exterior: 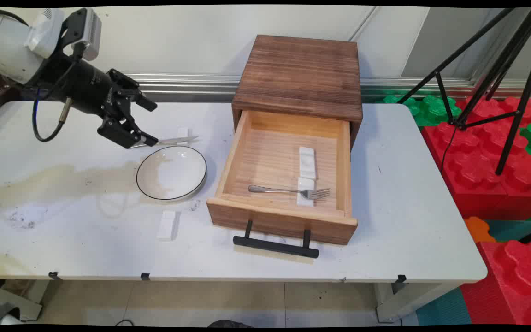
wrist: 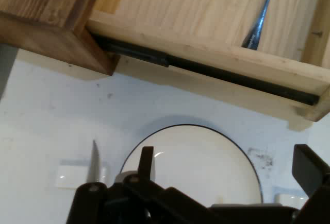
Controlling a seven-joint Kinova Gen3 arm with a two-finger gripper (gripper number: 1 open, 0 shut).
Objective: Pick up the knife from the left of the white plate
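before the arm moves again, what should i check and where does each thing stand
1. Gripper open: ok, fingers wide apart, nothing between them.
2. Knife lying on the table by a white rest: ok.
3. Knife free of the gripper: ok, the open fingers are well above it.
4. Plate empty: ok.
5. Drawer open: ok, a fork lies inside.
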